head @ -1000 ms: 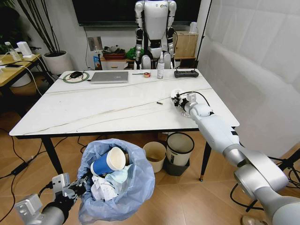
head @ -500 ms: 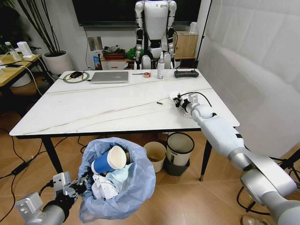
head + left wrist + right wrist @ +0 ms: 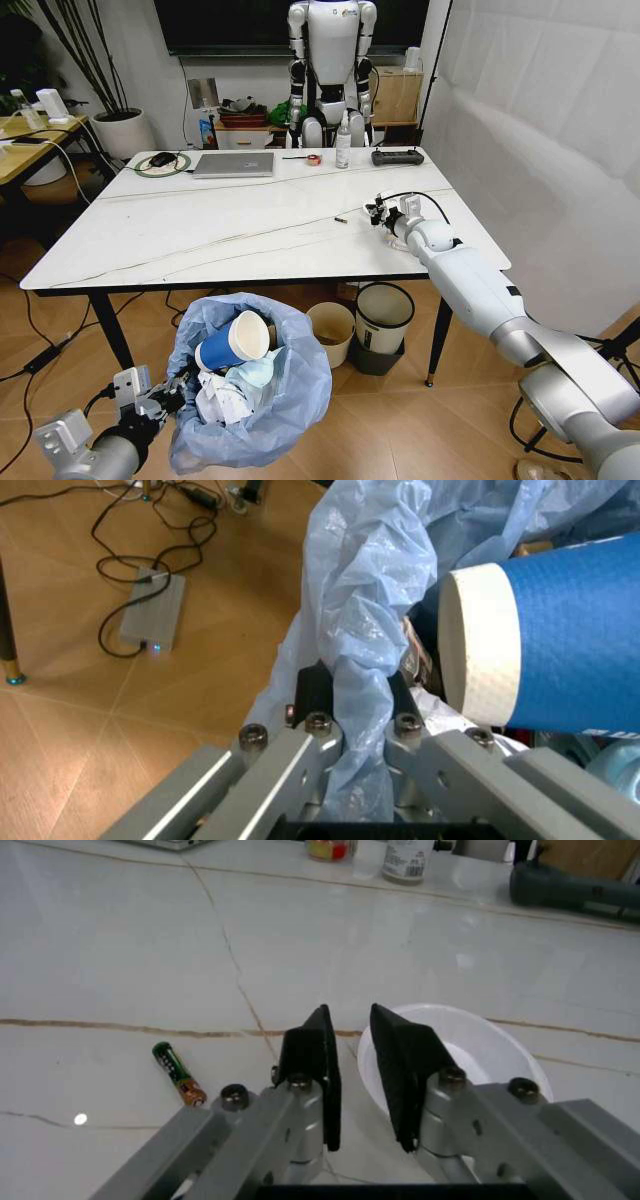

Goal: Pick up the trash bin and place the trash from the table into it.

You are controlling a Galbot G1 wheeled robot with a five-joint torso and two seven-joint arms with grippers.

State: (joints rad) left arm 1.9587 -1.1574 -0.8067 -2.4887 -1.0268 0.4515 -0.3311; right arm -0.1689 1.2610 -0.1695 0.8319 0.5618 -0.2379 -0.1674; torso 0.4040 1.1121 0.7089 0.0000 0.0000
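The right arm has swung slightly outward over the desk (image 3: 250,225). The trash bin (image 3: 255,395) hangs below its front edge, bag rim clamped in the left tool (image 3: 352,697). The right tool (image 3: 352,1065), fingers narrowly apart, apparently straddles a white lid (image 3: 470,1054) beside a battery (image 3: 178,1072).

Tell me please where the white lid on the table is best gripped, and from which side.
Pinch the lid by its thin rim, from straight above, at the edge nearest the battery. It lies flat on the table and looks too wide to span; the right gripper hangs over that edge.
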